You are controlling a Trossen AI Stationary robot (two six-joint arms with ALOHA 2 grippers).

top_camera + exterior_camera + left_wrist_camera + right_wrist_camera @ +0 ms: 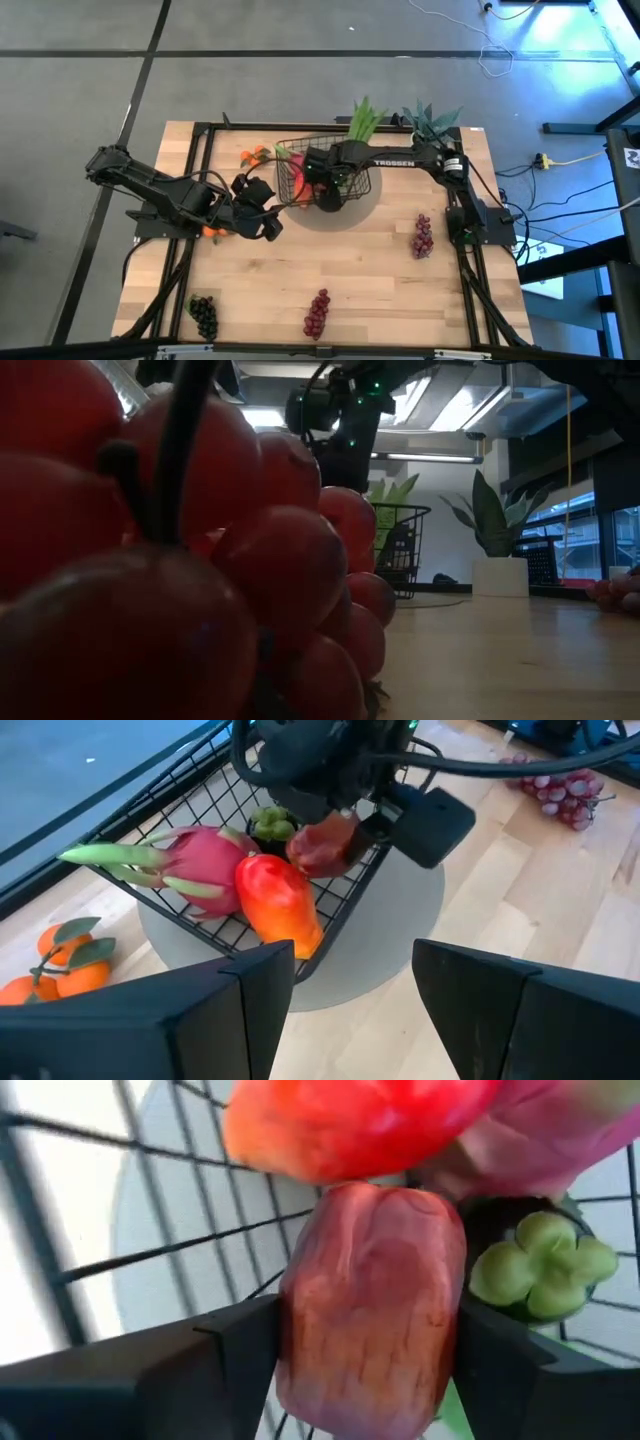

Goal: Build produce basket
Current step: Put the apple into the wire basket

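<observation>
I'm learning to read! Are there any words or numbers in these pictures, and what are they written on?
"TROSSEN": white letters on the right arm, reaching over the basket.
A white tag at the picture's right edge has dark marks, too small to read.
The low view and both wrist views show no words or numbers.

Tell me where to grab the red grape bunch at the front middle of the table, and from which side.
Take the red grape bunch across its narrow middle, coming straight down from above. It lies flat and elongated on the bare table, pointing roughly front to back, with free space on both long sides, so fingers would probably close best across its width.
</observation>
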